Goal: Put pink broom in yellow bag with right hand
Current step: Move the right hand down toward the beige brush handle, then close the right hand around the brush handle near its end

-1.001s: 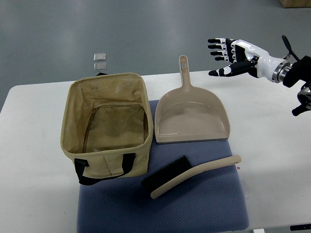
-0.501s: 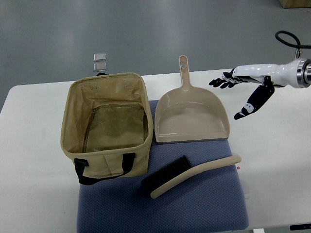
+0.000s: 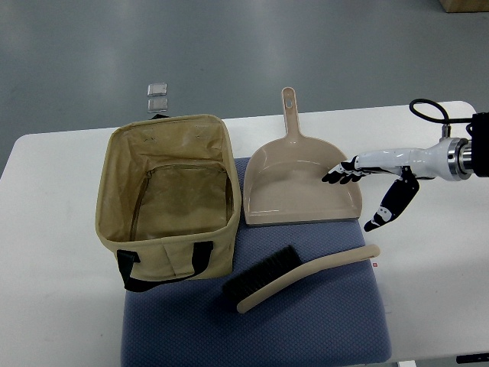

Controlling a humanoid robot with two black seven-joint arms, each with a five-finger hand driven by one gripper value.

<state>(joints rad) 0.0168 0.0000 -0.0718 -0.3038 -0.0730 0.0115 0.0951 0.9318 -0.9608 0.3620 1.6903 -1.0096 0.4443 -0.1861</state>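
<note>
The white desk fills most of the top view, and a blue-grey textured mat covers its near middle, running to the near edge. On the mat's left part stands the bag, an open, boxy fabric tote of dull yellow-tan with black strap handles on its near wall; its mouth faces up and the inside looks bare apart from a zip seam on the floor. To its right, at the mat's far edge, lies a beige dustpan, its scoop opening toward the near side and its handle pointing to the desk's far edge.

The broom lies flat on the mat near the desk's near edge, just in front of the dustpan and to the right of the bag's near corner. It is a hand brush: a long, gently curved handle of pale pinkish beige, running from lower left up to the right, with a block of black bristles along its left end.

The right robot hand, white with black fingers, comes in from the right edge and hovers over the dustpan's right rim. Its fingers are spread and it holds nothing, thumb hanging downward. The broom is apart from it, nearer the desk's front edge, its handle tip below the thumb.

Two small grey squares lie on the floor beyond the desk.
</note>
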